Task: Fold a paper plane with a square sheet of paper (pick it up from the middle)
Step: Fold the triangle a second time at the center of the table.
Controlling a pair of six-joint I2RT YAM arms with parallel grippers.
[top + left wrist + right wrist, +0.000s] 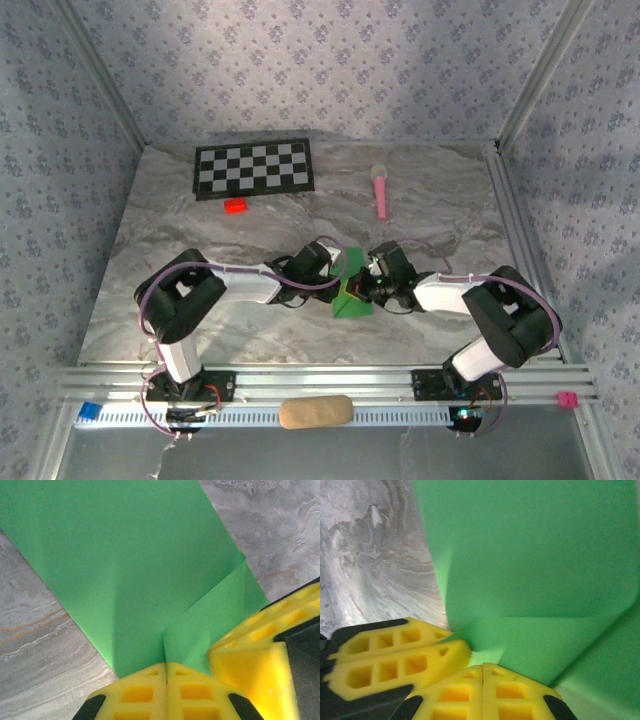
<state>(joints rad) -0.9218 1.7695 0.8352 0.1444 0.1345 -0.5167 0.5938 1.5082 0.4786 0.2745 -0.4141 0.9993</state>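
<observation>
The green square sheet of paper is partly folded and held up off the marble table at its middle. My left gripper comes at it from the left and my right gripper from the right, almost touching each other. In the left wrist view the yellow fingers are shut with a crease of the green paper running into their seam. In the right wrist view the right gripper is shut on a corner of the paper, with the left arm's yellow fingers close beside it.
A black-and-white checkerboard lies at the back left with a small red block in front of it. A pink microphone-shaped toy lies at the back centre. A tan pad rests on the front rail.
</observation>
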